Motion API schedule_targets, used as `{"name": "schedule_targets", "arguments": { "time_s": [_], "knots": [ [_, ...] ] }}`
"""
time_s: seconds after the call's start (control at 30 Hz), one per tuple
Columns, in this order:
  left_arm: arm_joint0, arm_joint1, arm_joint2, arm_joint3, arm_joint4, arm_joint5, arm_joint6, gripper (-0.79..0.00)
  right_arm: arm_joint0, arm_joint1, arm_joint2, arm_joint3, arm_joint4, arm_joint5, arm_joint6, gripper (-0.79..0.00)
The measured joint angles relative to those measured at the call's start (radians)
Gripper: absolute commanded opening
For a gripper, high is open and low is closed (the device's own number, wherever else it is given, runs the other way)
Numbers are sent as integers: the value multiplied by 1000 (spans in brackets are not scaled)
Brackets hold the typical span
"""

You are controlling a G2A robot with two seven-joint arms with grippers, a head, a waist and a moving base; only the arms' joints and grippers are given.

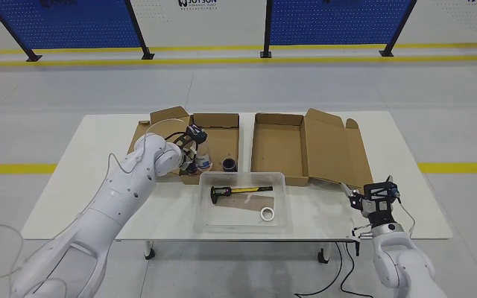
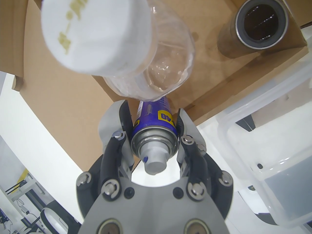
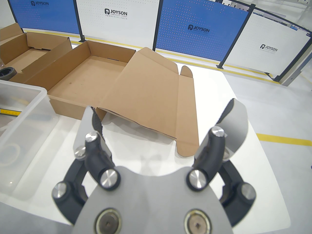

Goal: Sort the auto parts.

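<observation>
My left gripper [image 2: 153,118] is shut on a blue spray can [image 2: 154,132], held over the front edge of the left cardboard box [image 2: 209,57]. A clear plastic [image 2: 97,25] bottle with a white cap stands right in front of the can. A dark metal cylinder [image 2: 258,23] stands in the same box's corner. In the top view the left gripper [image 1: 197,141] is over the left box [image 1: 220,138], with the cylinder [image 1: 229,165] beside it. My right gripper [image 3: 160,115] stands open and empty near the table's front right corner [image 1: 373,197].
A clear plastic bin [image 1: 240,201] at the table's front middle holds a black-and-yellow caliper [image 1: 220,194], a piece of brown cardboard and a white ring [image 1: 267,214]. The right cardboard box [image 1: 279,149] lies open with its lid flap [image 3: 151,93] spread toward my right gripper.
</observation>
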Motion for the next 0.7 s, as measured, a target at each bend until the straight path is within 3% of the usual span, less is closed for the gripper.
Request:
{"name": "schedule_targets", "arguments": {
  "time_s": [0.13, 0.27, 0.6, 0.63, 0.7],
  "knots": [
    [0, -3, -4, 5, 4, -3, 0, -449, 0, 0, 0, 0, 0, 0, 0, 0],
    [0, -6, -7, 9, 7, -5, -2, -354, 0, 0, 0, 0, 0, 0, 0, 0],
    [3, -11, -18, 12, 18, -11, 0, -305, 0, 0, 0, 0, 0, 0, 0, 0],
    [3, -11, -19, 10, 20, -10, 0, -289, 0, 0, 0, 0, 0, 0, 0, 0],
    [3, -11, -23, 2, 26, -4, 1, -179, 0, 0, 0, 0, 0, 0, 0, 0]
  ]
}}
